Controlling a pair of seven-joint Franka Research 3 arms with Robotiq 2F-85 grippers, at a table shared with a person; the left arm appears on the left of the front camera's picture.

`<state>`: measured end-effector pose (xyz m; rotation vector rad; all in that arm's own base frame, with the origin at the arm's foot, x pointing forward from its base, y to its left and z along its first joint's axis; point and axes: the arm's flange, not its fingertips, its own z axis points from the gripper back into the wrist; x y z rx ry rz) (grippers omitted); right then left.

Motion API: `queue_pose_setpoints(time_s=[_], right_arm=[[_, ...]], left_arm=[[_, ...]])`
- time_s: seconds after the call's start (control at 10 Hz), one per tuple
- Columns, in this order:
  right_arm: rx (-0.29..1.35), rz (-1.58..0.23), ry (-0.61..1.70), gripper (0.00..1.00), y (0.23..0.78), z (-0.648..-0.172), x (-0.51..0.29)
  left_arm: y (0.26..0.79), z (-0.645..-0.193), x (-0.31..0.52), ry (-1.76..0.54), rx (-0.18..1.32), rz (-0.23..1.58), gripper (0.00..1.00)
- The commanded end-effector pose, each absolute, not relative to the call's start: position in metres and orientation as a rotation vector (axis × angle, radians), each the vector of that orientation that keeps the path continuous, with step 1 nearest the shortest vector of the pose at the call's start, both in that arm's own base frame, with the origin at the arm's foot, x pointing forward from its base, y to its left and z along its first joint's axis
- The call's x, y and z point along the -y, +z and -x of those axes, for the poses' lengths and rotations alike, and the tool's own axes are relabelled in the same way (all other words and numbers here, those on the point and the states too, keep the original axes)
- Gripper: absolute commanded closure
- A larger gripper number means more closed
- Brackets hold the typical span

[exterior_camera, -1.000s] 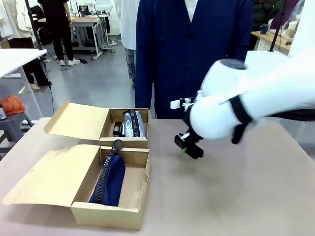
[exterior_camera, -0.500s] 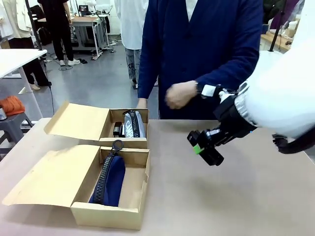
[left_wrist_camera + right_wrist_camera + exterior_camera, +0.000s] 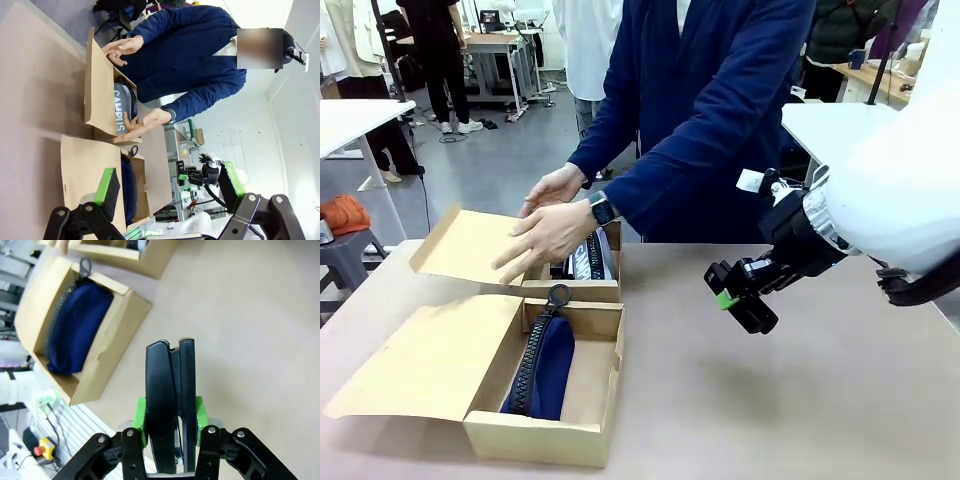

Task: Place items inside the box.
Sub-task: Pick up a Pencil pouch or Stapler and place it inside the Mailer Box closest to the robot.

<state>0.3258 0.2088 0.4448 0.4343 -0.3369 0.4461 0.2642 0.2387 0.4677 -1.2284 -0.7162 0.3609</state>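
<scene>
Clearly the right gripper (image 3: 170, 416) is clamped on a black stapler (image 3: 170, 385), its green pads (image 3: 141, 421) pinching the two long sides low on the body. It hangs above the bare table (image 3: 770, 420), well to the right of both boxes. I judge the stapler rigid and fairly heavy for its size, with smooth sides (so it could slip or swing if held near one end); a grip across the middle looks safest. The near box (image 3: 535, 440), the larger of the two, lies open at the left with a navy pouch (image 3: 548, 370) along its left side, leaving room at the right. A person's hand (image 3: 548, 232) hovers over the far box (image 3: 582, 291). The left gripper (image 3: 169, 182) is spread wide and empty.
</scene>
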Motion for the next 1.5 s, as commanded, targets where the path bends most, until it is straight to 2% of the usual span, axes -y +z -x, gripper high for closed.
queue_pose_setpoints(time_s=[0.0, 0.5, 0.7, 1.2, 1.4], right_arm=[[0.274, -0.478, 0.433, 0.58, 0.452, -0.347, -0.224], [0.080, -0.436, 0.288, 0.58, 0.457, -0.326, -0.233], [0.167, -0.406, 0.320, 0.58, 0.466, -0.322, -0.251], [0.151, -0.467, 0.133, 0.58, 0.456, -0.321, -0.199], [0.143, -0.467, 0.139, 0.58, 0.453, -0.325, -0.201]], left_arm=[[0.468, -0.265, -0.238, 0.349, 0.743, 1.246, 0.00], [0.468, -0.265, -0.238, 0.349, 0.743, 1.246, 0.00], [0.468, -0.265, -0.238, 0.349, 0.743, 1.246, 0.00], [0.468, -0.265, -0.238, 0.349, 0.743, 1.246, 0.00], [0.468, -0.265, -0.238, 0.349, 0.743, 1.246, 0.00]])
